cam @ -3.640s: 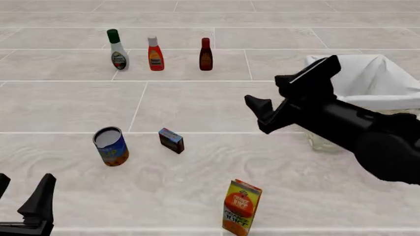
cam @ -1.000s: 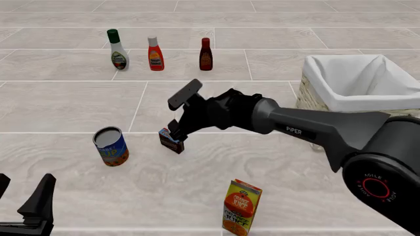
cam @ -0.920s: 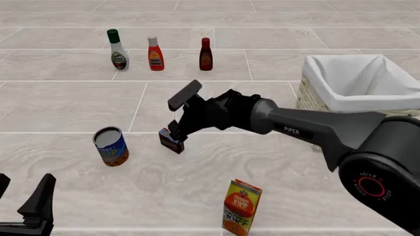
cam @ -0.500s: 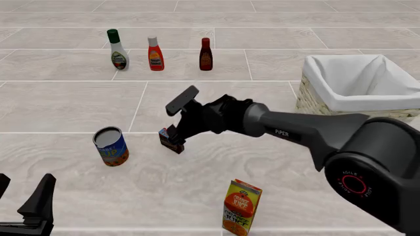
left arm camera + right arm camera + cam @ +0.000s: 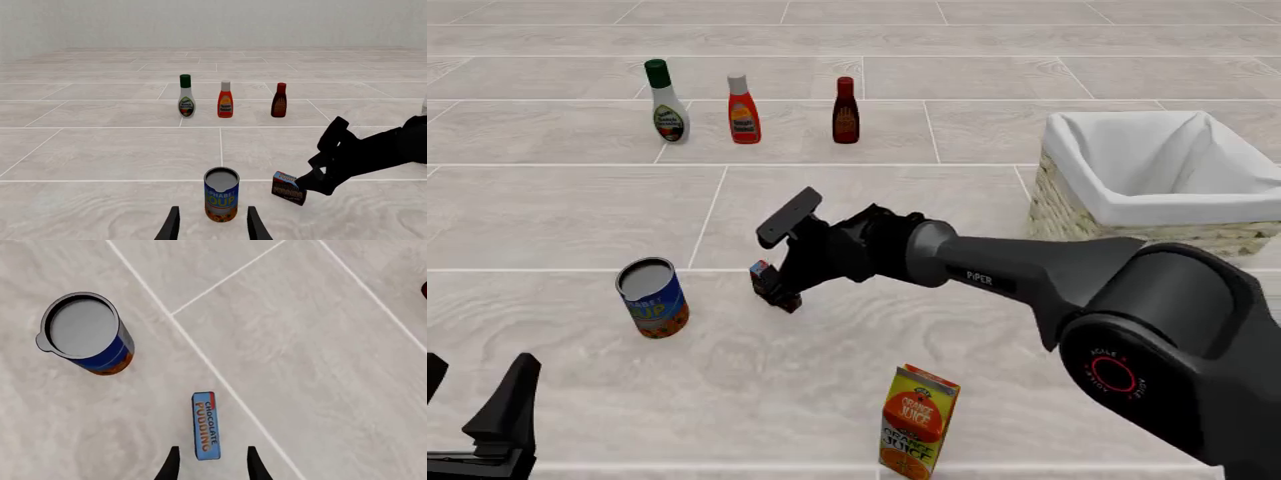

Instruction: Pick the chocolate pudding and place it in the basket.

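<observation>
1. My right arm has swung from beside the basket (image 5: 1154, 165), right of frame, toward centre-left.
2. Its right end effector (image 5: 209, 463) has dropped lower, fingers spread around the chocolate pudding (image 5: 205, 426) on the table (image 5: 587, 220), not yet pinching.
3. Closing comes next, I judge.

Right tool (image 5: 777, 292) lowered, jaws apart; left tool (image 5: 481, 420) parted, idle.

A pale tiled table (image 5: 827, 400) carries three bottles (image 5: 742, 109), a can (image 5: 651, 297), chocolate pudding (image 5: 765, 281), juice carton (image 5: 917, 420) and basket (image 5: 1158, 180).
</observation>
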`<state>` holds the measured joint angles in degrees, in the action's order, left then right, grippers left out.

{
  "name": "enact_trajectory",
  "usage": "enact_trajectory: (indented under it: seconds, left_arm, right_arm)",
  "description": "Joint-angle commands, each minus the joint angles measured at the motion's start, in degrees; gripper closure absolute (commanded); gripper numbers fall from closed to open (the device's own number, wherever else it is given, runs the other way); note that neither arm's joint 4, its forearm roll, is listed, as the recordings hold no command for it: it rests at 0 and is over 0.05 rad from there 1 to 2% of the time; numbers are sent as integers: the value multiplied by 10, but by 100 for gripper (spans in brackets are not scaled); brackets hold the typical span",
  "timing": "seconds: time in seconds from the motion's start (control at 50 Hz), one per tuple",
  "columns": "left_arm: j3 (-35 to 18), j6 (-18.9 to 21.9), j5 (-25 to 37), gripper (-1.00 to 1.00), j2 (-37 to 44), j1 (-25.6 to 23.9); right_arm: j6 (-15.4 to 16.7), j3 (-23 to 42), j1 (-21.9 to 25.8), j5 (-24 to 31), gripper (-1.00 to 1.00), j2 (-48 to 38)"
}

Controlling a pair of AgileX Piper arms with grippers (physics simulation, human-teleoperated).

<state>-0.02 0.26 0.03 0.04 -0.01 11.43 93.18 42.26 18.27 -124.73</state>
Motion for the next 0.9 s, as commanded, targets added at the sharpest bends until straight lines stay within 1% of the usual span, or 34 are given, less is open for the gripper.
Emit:
enact_trajectory:
  seconds: [0.02, 0.28, 0.9]
  left_arm:
    - [0, -1, 0, -100, 0, 0]
    - [0, -1, 0, -100, 0, 0]
    - [0, -1, 0, -100, 0, 0]
  right_arm:
    - [0, 9, 0, 2, -100, -10]
    - [-6, 15, 2, -5, -100, -22]
    - [-8, 36, 1, -8, -100, -59]
